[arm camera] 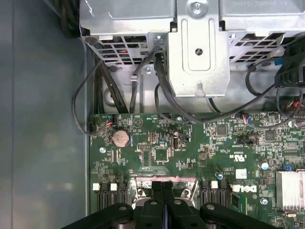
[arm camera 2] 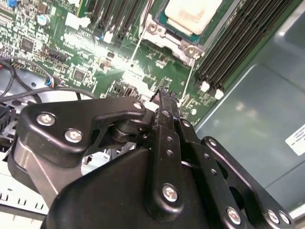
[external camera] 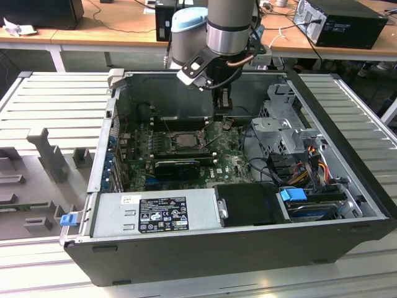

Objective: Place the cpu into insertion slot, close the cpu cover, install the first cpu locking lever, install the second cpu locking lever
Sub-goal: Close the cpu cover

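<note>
The cpu (arm camera 2: 190,13), pale silvery-beige, lies in the insertion slot (external camera: 180,138) on the green motherboard (external camera: 232,158). The silver-grey cpu cover (arm camera 2: 167,40) frames it; whether it is pressed down I cannot tell. Thin wire levers (arm camera 2: 136,47) stick out from the socket over the board. In the exterior view my gripper (external camera: 223,112) hangs inside the case, to the right of the slot and a little behind it. In both wrist views the black fingers are shut with nothing visible between them. The gripper (arm camera 2: 164,97) is over the board just off the socket's corner, and in the first wrist view the gripper (arm camera: 162,185) is at the socket's edge.
Black memory slots (arm camera 2: 238,43) flank the socket. A long black card (external camera: 177,165) lies in front of it. A metal drive cage (arm camera: 198,47) with cables, a power supply (external camera: 158,214) and the case walls (external camera: 108,143) bound the space.
</note>
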{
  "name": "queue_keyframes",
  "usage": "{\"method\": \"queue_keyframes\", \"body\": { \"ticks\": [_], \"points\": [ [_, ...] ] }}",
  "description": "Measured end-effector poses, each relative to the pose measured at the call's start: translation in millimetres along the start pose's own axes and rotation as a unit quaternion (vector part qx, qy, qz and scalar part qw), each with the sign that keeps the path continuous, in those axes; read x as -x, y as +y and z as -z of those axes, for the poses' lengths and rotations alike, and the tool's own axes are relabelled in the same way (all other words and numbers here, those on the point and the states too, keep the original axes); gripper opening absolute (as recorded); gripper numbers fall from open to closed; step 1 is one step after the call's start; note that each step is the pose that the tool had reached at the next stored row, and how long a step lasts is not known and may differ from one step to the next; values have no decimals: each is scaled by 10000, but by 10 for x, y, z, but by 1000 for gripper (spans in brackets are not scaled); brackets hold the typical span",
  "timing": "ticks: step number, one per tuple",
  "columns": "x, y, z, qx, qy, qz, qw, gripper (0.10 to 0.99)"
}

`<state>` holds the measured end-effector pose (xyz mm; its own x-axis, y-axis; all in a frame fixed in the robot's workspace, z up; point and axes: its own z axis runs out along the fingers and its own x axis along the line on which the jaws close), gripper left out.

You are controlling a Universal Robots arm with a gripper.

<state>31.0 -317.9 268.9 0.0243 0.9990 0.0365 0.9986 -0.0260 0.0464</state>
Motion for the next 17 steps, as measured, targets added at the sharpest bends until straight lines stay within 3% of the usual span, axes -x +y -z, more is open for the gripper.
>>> {"method": "queue_keyframes", "body": {
  "ticks": [5, 17],
  "points": [
    [0, 27, -3, 0, -1, 1, 10000, 106],
    [-2, 210, -94, -3, 1, 93, 10000, 106]
  ]
}}
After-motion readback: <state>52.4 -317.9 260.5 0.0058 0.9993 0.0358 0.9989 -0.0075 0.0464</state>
